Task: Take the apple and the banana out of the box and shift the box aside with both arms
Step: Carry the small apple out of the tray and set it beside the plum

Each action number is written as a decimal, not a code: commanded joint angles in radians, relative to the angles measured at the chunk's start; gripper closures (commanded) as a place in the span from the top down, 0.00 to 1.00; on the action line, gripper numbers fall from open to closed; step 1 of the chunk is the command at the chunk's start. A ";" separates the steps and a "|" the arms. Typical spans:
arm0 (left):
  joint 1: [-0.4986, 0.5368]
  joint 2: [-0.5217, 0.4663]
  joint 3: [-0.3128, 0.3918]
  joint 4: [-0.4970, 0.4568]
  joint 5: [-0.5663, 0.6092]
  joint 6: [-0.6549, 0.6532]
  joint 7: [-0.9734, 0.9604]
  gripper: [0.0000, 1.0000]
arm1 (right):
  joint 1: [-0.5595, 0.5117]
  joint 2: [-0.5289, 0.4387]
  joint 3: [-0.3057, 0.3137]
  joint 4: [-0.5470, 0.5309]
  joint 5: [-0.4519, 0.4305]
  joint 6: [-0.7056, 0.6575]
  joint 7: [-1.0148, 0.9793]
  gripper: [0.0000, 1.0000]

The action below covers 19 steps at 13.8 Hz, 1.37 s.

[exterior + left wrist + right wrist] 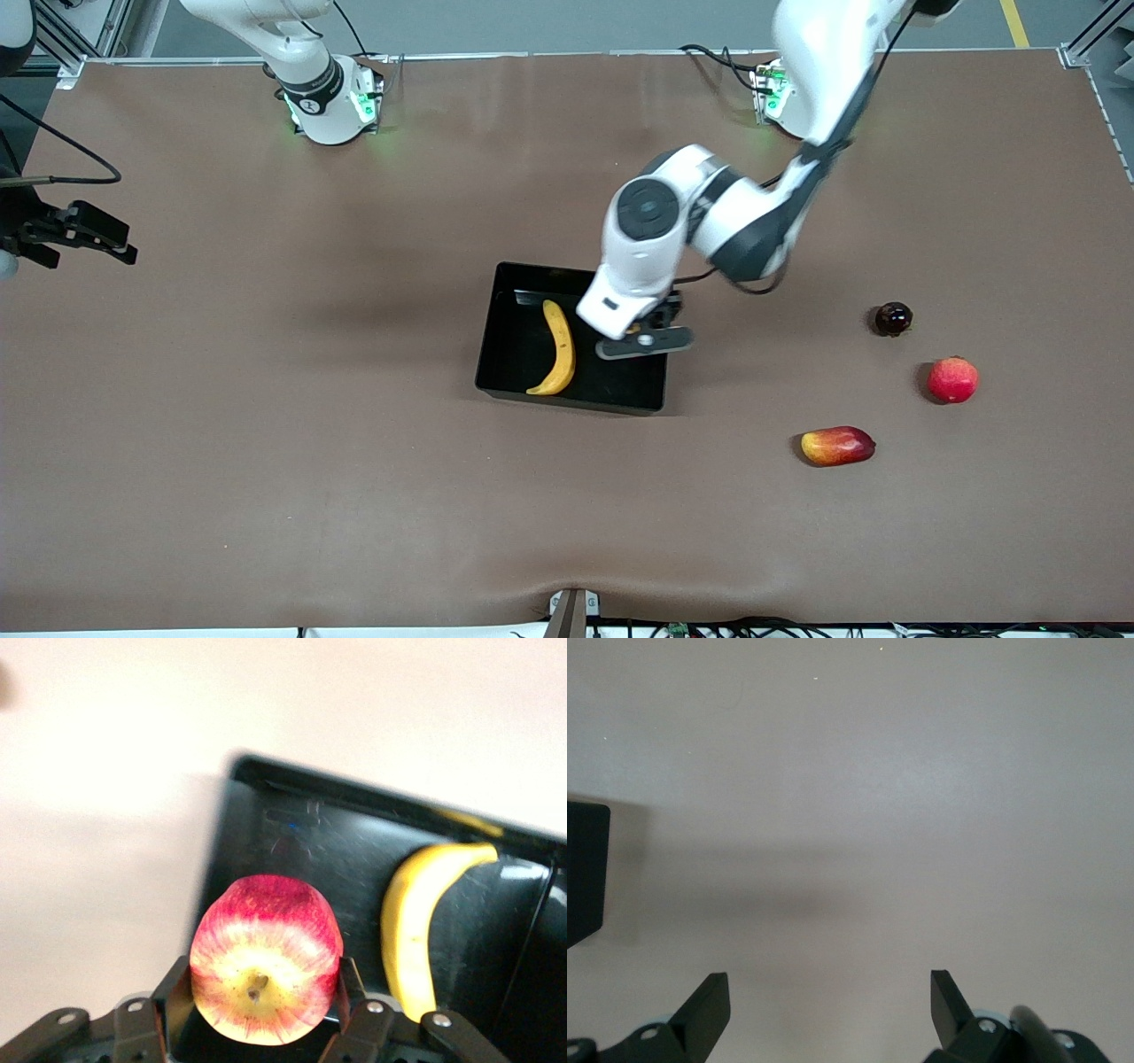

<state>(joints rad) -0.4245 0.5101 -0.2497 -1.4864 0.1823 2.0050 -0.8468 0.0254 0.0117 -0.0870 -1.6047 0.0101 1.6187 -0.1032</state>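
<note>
The black tray [514, 354] lies mid-table with the yellow banana [560, 350] in it. My left gripper [642, 337] hangs over the tray's end toward the left arm's side. It is shut on the small red apple with yellowish patches. The left wrist view shows the apple [266, 957] between the fingers [359, 1028], above the tray's floor [292, 833] and beside the banana [416, 921]. The apple is hidden under the hand in the front view. My right gripper [89, 252] is open and empty at the right arm's end of the table. In the right wrist view [830, 1001] it is over bare table.
A dark round fruit [893, 319], a plain red round fruit [953, 379] and a red-and-yellow oval fruit [837, 446] lie toward the left arm's end of the table. A black corner [585, 868] shows at the edge of the right wrist view.
</note>
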 commanded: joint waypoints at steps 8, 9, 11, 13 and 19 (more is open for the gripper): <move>0.406 -0.093 -0.013 -0.156 0.023 -0.138 0.486 0.00 | 0.031 0.019 0.001 0.020 -0.018 -0.019 0.003 1.00; 0.430 -0.093 -0.010 -0.201 0.032 -0.102 0.497 0.00 | 0.031 0.019 0.001 0.020 -0.018 -0.017 0.003 1.00; 0.509 -0.091 -0.014 -0.283 0.083 -0.010 0.555 0.00 | 0.031 0.021 0.001 0.022 -0.019 -0.017 0.003 1.00; 0.541 -0.079 -0.013 -0.368 0.085 0.105 0.581 0.00 | 0.031 0.024 0.001 0.022 -0.019 -0.016 0.003 1.00; 0.575 0.004 -0.011 -0.407 0.085 0.186 0.609 0.00 | 0.027 0.028 0.001 0.022 -0.019 -0.016 0.003 1.00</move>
<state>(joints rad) 0.1401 0.5099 -0.2483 -1.8901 0.2484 2.1813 -0.2458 0.0508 0.0303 -0.0851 -1.6048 0.0101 1.6150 -0.1031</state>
